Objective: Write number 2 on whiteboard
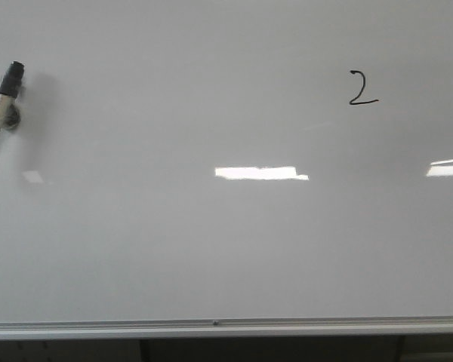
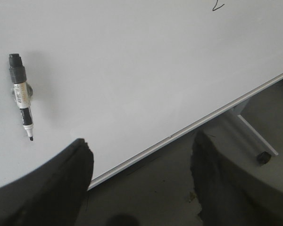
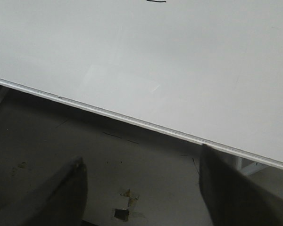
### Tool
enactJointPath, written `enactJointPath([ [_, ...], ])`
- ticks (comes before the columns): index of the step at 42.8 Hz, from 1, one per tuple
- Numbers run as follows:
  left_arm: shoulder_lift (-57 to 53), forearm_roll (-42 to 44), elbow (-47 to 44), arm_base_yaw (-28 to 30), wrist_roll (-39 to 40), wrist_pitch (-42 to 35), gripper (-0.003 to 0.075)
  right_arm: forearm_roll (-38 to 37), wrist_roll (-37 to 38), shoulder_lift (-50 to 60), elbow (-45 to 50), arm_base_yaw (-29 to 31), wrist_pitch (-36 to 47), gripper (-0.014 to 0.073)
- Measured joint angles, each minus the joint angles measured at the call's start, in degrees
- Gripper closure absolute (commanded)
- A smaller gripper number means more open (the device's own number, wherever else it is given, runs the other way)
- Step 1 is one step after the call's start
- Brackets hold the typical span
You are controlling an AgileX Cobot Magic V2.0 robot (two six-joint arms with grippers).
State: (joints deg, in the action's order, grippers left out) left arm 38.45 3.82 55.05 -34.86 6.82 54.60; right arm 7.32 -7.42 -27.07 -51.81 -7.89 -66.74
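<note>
The whiteboard (image 1: pixel 211 249) is filling almost the whole front view, and its silver bottom rail is running along the lower edge. The number 2 (image 1: pixel 362 88) is standing in thin black line in the upper right part of the board, well apart from everything else. Two bright rectangular reflections are lying on the glossy surface below it (they are only light, not writing).

At the far left edge of the front view a marker (image 1: pixel 1 105) is sticking to the board, with a black cap at its upper end. In the left wrist view the same marker (image 2: pixel 21 94) is showing in full, the cap up and the tip pointing down, sitting on a small round holder.

The left hand (image 2: pixel 141 183) is hanging away from the board with its two dark fingers (image 2: pixel 61 188) spread wide apart and holding nothing. The right hand (image 3: pixel 141 193) is also standing open, its fingers (image 3: pixel 236 188) far from each other, below the rail, and only the base stroke of the digit is showing at the top of its view.
</note>
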Motion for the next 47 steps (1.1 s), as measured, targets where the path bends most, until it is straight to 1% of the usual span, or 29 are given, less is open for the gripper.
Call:
enactJointPath([
  [4,-0.25,-0.1,0.0,0.0,-0.25,0.37,0.0279,0.0,0.0,0.63,0.0,0.0,0.0,0.0071],
  [7,-0.25,-0.59,0.0,0.0,-1.35,0.72,0.0279,0.0,0.0,0.65,0.09,0.0,0.0,0.0104],
  [15,-0.25,-2.07,-0.11,-0.06,-4.32,0.95,0.0286,-0.04,0.0,0.65,0.13,0.0,0.0,0.0305],
  [17,-0.25,-2.22,-0.33,-0.06,-4.58,0.95,0.0311,-0.04,0.0,0.65,0.13,0.0,0.0,0.0353],
  [20,-0.25,-2.36,-0.67,-0.06,-4.58,0.95,0.0374,-0.04,0.0,0.65,0.13,0.0,0.0,0.0419],
  [25,-0.25,-2.45,-0.7,-0.06,-4.58,0.95,0.0514,-0.04,0.0,0.65,0.13,0.0,0.0,0.0529],
  [27,-0.25,-2.45,-0.7,-0.06,-4.58,0.95,0.058,-0.04,0.0,0.65,0.13,0.0,0.0,0.0568],
  [31,-0.25,-2.45,-0.7,-0.06,-4.58,0.95,0.0686,-0.04,0.0,0.65,0.13,0.0,0.0,0.0636],
  [34,-0.25,-2.45,-0.7,-0.06,-4.58,0.95,0.074,-0.04,0.0,0.65,0.13,0.0,0.0,0.0665],
  [38,-0.25,-2.45,-0.7,-0.06,-4.58,0.95,0.0741,-0.04,0.0,0.65,0.13,0.0,0.0,0.0662],
  [47,-0.25,-0.93,-0.7,-0.06,-1.2,0.25,0.0741,-0.04,0.12,0.65,0.13,0.0,0.0,0.0662],
])
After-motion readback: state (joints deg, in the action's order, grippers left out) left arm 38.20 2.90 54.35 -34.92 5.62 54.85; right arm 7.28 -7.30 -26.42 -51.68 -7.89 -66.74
